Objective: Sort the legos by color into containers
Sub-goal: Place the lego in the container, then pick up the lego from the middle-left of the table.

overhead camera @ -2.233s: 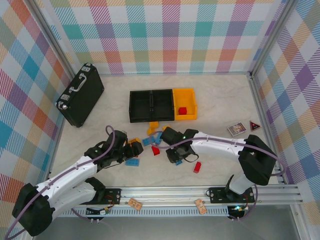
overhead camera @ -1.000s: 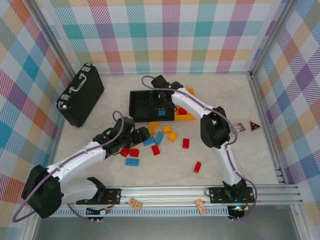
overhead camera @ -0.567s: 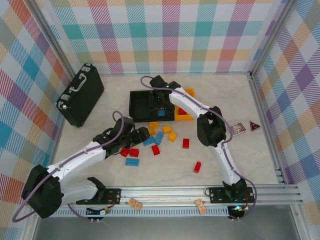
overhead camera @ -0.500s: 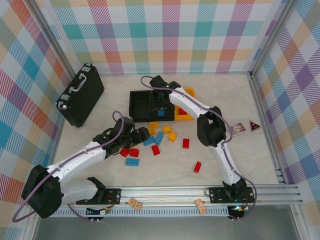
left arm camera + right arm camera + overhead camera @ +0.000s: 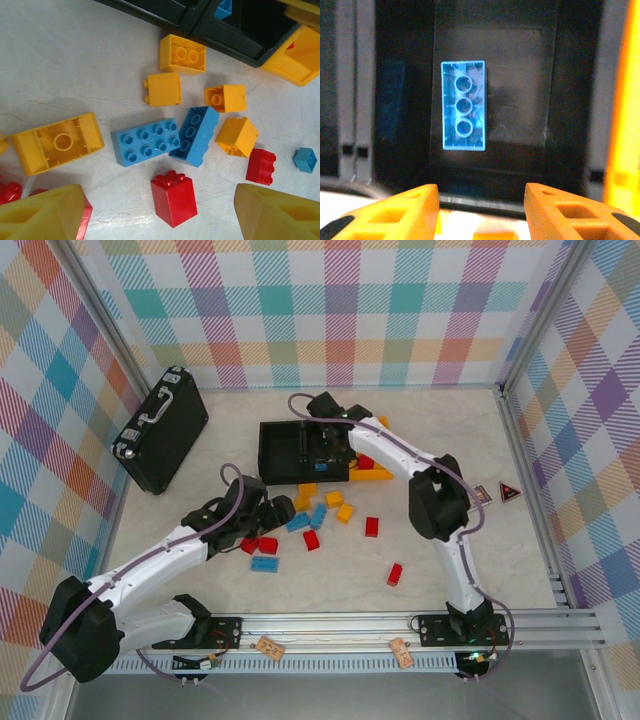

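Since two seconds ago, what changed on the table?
Right gripper swung from the loose pile to the middle black bin and opened; a blue brick now lies inside. Left gripper edged forward, open. Briefcase and the red brick in the yellow bin are unchanged.

Your pale marbled table (image 5: pixel 450 430) carries loose legos (image 5: pixel 318 516), scattered just ahead of your left gripper (image 5: pixel 282 510). Three bins (image 5: pixel 280 450) sit in a row beneath your right gripper (image 5: pixel 329 448). The black briefcase (image 5: pixel 160 442) lies well left of both grippers, and two cards (image 5: pixel 473 497) lie off to the right.
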Robot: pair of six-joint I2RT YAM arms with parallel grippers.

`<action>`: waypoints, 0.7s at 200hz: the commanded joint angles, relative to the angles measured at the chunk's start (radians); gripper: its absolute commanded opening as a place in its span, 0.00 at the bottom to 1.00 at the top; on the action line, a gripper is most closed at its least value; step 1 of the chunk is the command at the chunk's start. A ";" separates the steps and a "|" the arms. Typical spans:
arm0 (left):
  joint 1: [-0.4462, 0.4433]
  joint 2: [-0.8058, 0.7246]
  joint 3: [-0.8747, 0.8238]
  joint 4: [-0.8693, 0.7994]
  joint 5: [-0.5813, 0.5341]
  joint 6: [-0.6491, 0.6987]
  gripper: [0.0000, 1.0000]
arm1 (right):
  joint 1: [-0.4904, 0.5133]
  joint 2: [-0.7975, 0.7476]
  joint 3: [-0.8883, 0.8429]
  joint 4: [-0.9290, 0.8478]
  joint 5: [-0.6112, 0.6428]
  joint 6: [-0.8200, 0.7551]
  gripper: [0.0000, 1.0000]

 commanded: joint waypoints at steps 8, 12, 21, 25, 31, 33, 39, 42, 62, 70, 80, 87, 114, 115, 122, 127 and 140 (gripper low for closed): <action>-0.006 -0.023 -0.001 -0.106 -0.055 0.003 0.78 | 0.014 -0.168 -0.132 0.067 -0.012 -0.012 0.50; -0.006 -0.024 0.002 -0.114 -0.061 0.003 0.78 | 0.016 -0.189 -0.156 0.079 -0.016 -0.012 0.50; -0.006 -0.020 0.011 -0.146 -0.078 0.002 0.78 | 0.020 -0.232 -0.216 0.101 -0.026 -0.010 0.50; -0.006 -0.018 0.015 -0.160 -0.086 0.002 0.78 | 0.019 -0.250 -0.241 0.111 -0.034 -0.009 0.50; -0.005 -0.016 0.022 -0.182 -0.100 0.001 0.78 | 0.021 -0.280 -0.279 0.124 -0.046 -0.007 0.50; -0.005 -0.014 0.026 -0.191 -0.107 0.002 0.78 | 0.021 -0.289 -0.291 0.129 -0.049 -0.007 0.50; -0.002 -0.011 0.033 -0.221 -0.128 -0.004 0.78 | 0.022 -0.317 -0.329 0.140 -0.060 -0.005 0.50; 0.001 -0.009 0.037 -0.237 -0.140 -0.009 0.78 | 0.024 -0.333 -0.346 0.145 -0.062 -0.002 0.50; 0.029 0.007 0.049 -0.304 -0.191 -0.041 0.79 | 0.035 -0.433 -0.473 0.175 -0.082 0.011 0.52; 0.048 0.011 0.044 -0.305 -0.197 -0.055 0.79 | 0.041 -0.474 -0.527 0.188 -0.089 0.017 0.52; 0.072 0.015 0.033 -0.293 -0.195 -0.074 0.80 | 0.050 -0.526 -0.586 0.210 -0.100 0.029 0.54; 0.092 0.023 0.025 -0.282 -0.196 -0.092 0.80 | 0.056 -0.561 -0.630 0.224 -0.109 0.038 0.54; 0.156 0.065 0.006 -0.229 -0.191 -0.147 0.84 | 0.087 -0.655 -0.750 0.232 -0.127 0.073 0.55; 0.158 0.068 0.006 -0.226 -0.191 -0.147 0.84 | 0.088 -0.658 -0.754 0.231 -0.127 0.074 0.55; 0.168 0.085 0.006 -0.211 -0.191 -0.154 0.85 | 0.096 -0.679 -0.779 0.232 -0.129 0.087 0.55; 0.175 0.098 0.007 -0.200 -0.189 -0.155 0.84 | 0.101 -0.691 -0.794 0.235 -0.134 0.095 0.56; 0.193 0.133 0.012 -0.174 -0.187 -0.162 0.85 | 0.112 -0.721 -0.838 0.256 -0.167 0.110 0.56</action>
